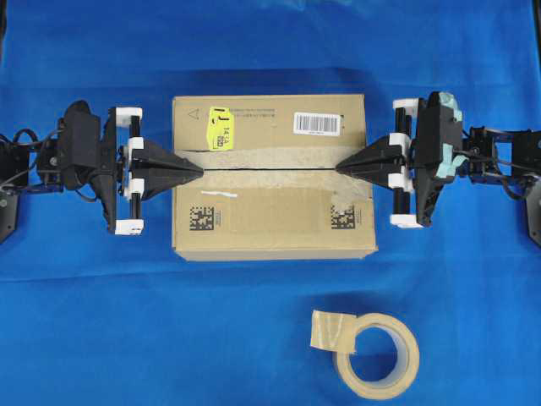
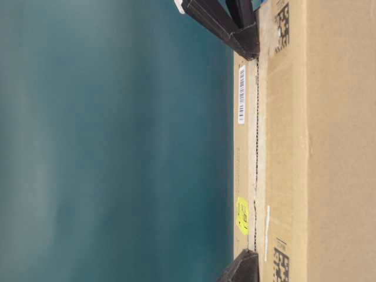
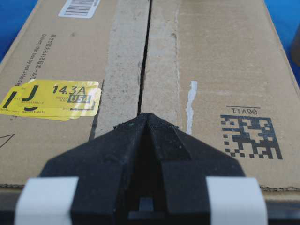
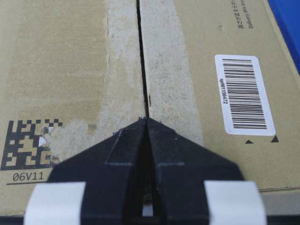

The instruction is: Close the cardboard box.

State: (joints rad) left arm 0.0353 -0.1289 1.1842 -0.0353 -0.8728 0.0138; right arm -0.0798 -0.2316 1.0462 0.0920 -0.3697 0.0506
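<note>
The large brown corrugated cardboard box [image 1: 272,173] sits in the middle of the blue cloth-covered table [image 1: 101,321], its long axis running left to right in the overhead view. Its two top flaps lie flat and meet in a thin dark seam [image 1: 270,170] that follows the same long axis, flanked by pale, rough strips where old tape has torn the paper surface. On the far flap are a glossy yellow sticker [image 1: 220,128] near the left end and a white barcode label [image 1: 317,123] towards the right; the near flap bears two black printed square codes [image 1: 200,220], one near each end, and a short white scrap of tape.

The left gripper [image 1: 199,170], black and wedge-shaped with white plastic blocks on its carriage, has its fingers pressed together to a point, holding nothing, the tip resting on the box top at the seam's left end. The right gripper [image 1: 340,167], of the same build, is likewise pinched together on nothing, its tip at the seam's right end.

Well apart from the box, nearer the camera and to the right, a beige roll of tape [image 1: 372,353] lies flat on the cloth with a loose end folded up.
</note>
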